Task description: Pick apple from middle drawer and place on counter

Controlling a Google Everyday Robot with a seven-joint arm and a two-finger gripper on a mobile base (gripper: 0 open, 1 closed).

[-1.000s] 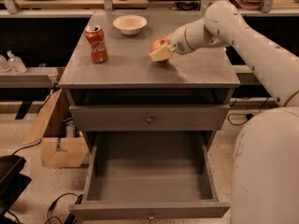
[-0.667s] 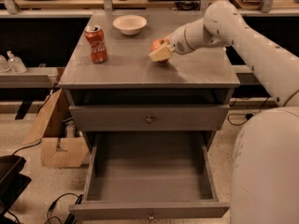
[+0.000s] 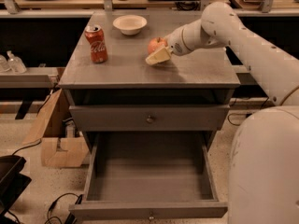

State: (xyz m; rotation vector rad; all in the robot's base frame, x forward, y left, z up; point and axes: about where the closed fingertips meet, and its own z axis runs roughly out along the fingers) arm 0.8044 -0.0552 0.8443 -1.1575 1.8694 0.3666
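Observation:
The small red and yellowish apple [image 3: 156,44] rests on the grey counter [image 3: 117,69], right of the middle. My gripper [image 3: 154,52] reaches in from the right and stands around the apple, open. Its pale near finger [image 3: 159,56] lies just in front of the apple; the far finger is hidden behind it. The middle drawer [image 3: 149,208] is pulled out wide below, and its grey inside holds nothing that I can see.
A red soda can [image 3: 96,43] stands on the counter's left side. A white bowl [image 3: 130,24] sits at the back. The upper drawer front [image 3: 149,118] is shut. My white arm [image 3: 252,41] crosses the right side. A cardboard box [image 3: 53,129] stands on the floor at left.
The near finger has shifted slightly toward the camera, and more of the apple shows behind it. The apple has shifted slightly left; the can and bowl have not moved.

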